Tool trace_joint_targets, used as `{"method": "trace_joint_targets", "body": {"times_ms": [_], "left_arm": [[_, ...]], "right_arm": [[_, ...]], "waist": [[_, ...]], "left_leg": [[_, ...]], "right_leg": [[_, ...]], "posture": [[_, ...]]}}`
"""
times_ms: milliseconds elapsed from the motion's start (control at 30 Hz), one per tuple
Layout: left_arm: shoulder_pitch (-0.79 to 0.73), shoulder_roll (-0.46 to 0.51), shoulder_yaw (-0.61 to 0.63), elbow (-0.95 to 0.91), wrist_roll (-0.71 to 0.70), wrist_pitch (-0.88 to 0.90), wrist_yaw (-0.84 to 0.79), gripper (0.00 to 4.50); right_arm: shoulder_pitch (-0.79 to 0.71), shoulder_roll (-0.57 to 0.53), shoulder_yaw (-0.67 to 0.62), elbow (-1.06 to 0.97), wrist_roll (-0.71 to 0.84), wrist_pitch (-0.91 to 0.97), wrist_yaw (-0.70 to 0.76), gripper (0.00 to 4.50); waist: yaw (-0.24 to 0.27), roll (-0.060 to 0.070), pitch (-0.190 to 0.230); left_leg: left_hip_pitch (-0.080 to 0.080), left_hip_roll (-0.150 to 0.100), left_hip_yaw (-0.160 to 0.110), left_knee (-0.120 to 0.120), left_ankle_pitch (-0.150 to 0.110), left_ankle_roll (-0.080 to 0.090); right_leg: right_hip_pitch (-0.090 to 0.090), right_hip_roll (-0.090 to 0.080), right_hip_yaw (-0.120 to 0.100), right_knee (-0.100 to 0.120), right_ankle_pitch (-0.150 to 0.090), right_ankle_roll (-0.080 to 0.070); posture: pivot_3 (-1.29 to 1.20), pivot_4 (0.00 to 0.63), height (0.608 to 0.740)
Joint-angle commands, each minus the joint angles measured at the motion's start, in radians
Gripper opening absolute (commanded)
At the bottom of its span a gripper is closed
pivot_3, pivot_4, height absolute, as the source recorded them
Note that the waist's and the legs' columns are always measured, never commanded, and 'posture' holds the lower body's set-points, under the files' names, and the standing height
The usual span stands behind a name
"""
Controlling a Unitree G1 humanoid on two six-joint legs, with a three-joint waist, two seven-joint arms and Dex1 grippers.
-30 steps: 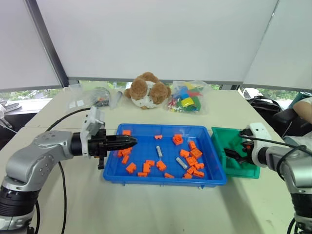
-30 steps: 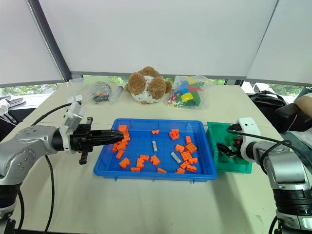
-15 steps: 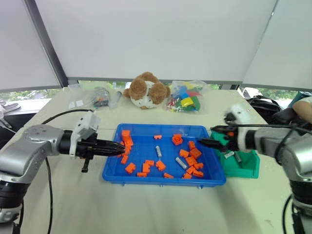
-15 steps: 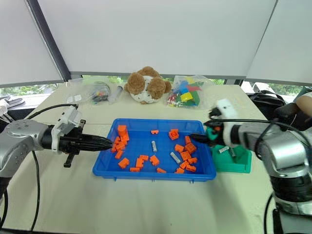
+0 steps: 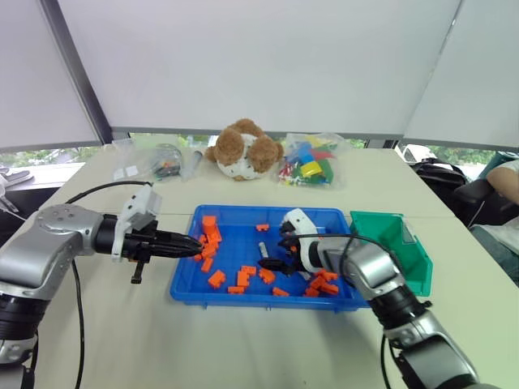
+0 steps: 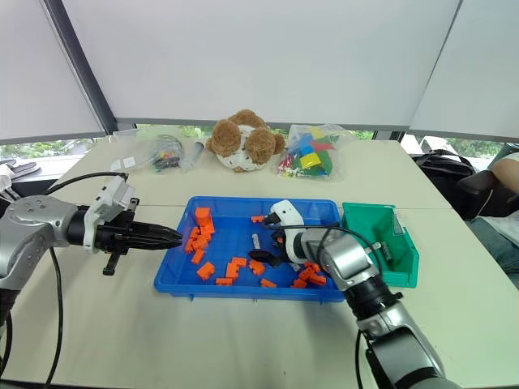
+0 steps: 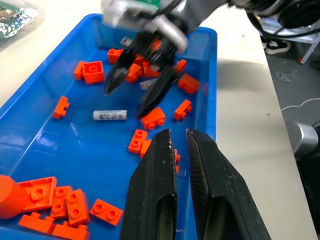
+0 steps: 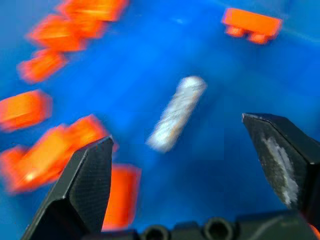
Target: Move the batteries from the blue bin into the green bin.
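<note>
The blue bin (image 5: 188, 279) lies in the middle of the table, strewn with orange blocks (image 5: 217, 279). One of the batteries (image 8: 176, 114) lies on its floor. My right gripper (image 7: 125, 104) hangs open just above that battery, one finger on each side, nothing held. The battery (image 7: 110, 115) lies close beside one of its fingertips in the left wrist view. My left gripper (image 5: 197, 243) is shut and empty, pointing across the bin's left rim near a heap of blocks. The green bin (image 5: 415, 258) stands against the blue bin's right side.
At the back of the table are a brown teddy bear (image 5: 245, 151), a clear bag of coloured blocks (image 5: 308, 166) and small clear bags (image 5: 166, 160). A person's arm (image 5: 507, 178) shows at the far right edge. A black cable (image 5: 101, 190) trails behind my left arm.
My right arm swung left from the green bin into the blue bin, gripper open. My left gripper drew back a little to the bin's left rim.
</note>
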Motion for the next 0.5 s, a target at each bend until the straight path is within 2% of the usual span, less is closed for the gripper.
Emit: {"method": "trace_joint_targets", "body": {"times_ms": [33, 200, 233, 333, 500], "left_arm": [[-0.001, 0.015, 0.023, -0.027, 0.0, -0.001, 0.006, 0.43], [0.001, 0.018, 0.025, -0.027, 0.008, -0.006, 0.012, 0.43], [0.002, 0.018, 0.026, -0.027, 0.009, -0.007, 0.014, 0.43], [0.003, 0.017, 0.028, -0.029, 0.011, -0.007, 0.018, 0.43], [0.001, 0.013, 0.027, -0.027, 0.013, -0.009, 0.025, 0.43]], "right_arm": [[-0.04, 0.022, -0.013, 0.06, -0.057, -0.075, -0.036, 4.45], [-0.031, 0.052, 0.017, 0.076, -0.105, -0.106, -0.033, 4.45], [-0.022, 0.053, 0.035, 0.063, -0.12, -0.11, -0.027, 4.22], [0.004, 0.049, 0.088, 0.024, -0.162, -0.121, -0.011, 3.19], [0.03, 0.06, 0.095, -0.005, -0.178, -0.109, -0.002, 0.62]], "waist": [[0.002, 0.0, 0.0], [0.0, 0.0, 0.0], [0.0, 0.0, 0.0], [-0.003, 0.0, 0.0], [-0.004, 0.0, 0.0]], "left_leg": [[0.0, 0.0, 0.0, 0.0, 0.0, 0.0], [0.0, 0.0, 0.0, 0.0, 0.0, 0.0], [0.0, 0.0, 0.0, 0.0, 0.0, 0.0], [0.0, 0.0, 0.0, 0.0, 0.0, 0.0], [0.0, 0.0, -0.001, 0.001, 0.0, 0.0]], "right_leg": [[0.0, 0.0, 0.0, 0.0, 0.0, 0.0], [0.0, 0.0, 0.0, 0.0, 0.0, 0.0], [0.0, 0.0, 0.0, 0.0, 0.0, 0.0], [0.0, 0.0, 0.0, 0.001, 0.0, 0.0], [0.0, 0.0, -0.001, 0.002, 0.0, 0.0]], "posture": [[0.0, 0.15, 0.74], [0.0, 0.15, 0.74], [0.0, 0.15, 0.74], [0.0, 0.15, 0.74], [0.0, 0.15, 0.74]]}}
